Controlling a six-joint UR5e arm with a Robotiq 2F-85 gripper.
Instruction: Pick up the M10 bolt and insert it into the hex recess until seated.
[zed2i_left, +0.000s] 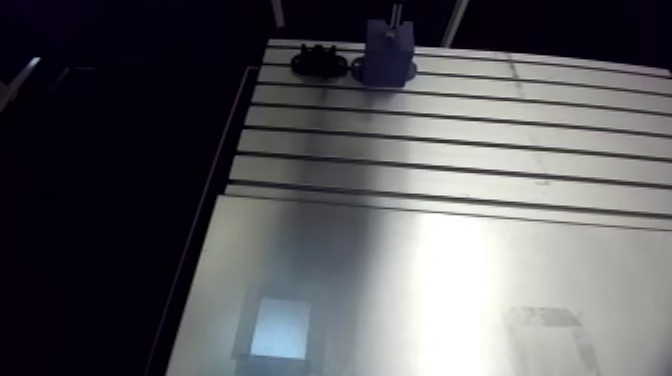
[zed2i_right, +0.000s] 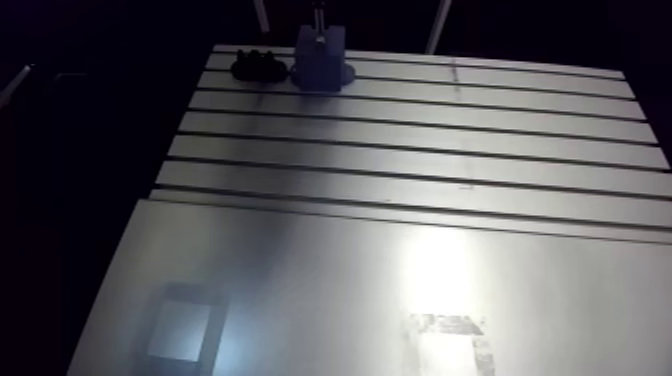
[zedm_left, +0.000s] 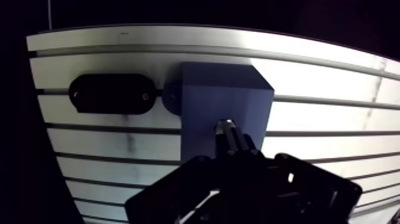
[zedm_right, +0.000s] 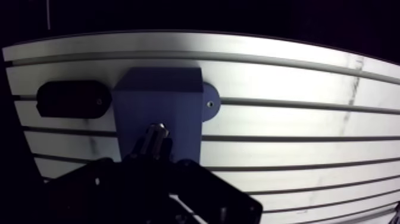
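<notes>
1. My fingers (zedm_left: 245, 145) are clamping the M10 bolt (zedm_left: 224, 130) by its shank, with the bolt pressed between them. Its bright metal end is projecting just ahead of the tips.
2. In the wrist view, the bolt's end is lying over the near face of the blue block (zedm_left: 226, 98). I cannot tell whether it is touching the block. The hex recess is hidden from me, so I cannot tell whether the bolt is entering it.
3. The blue block is standing upright on a round base flange (zedm_right: 209, 102), which is resting on the slotted aluminium table (zed2i_left: 450, 150) near its far edge.
4. A black oval fixture (zedm_left: 112, 93) is lying flat on the table just beside the flange, along the same strip between two slots.
5. In the arm view, two thin bright prongs are standing directly over the block's top and are reaching the view's upper edge. These are my fingers.
</notes>
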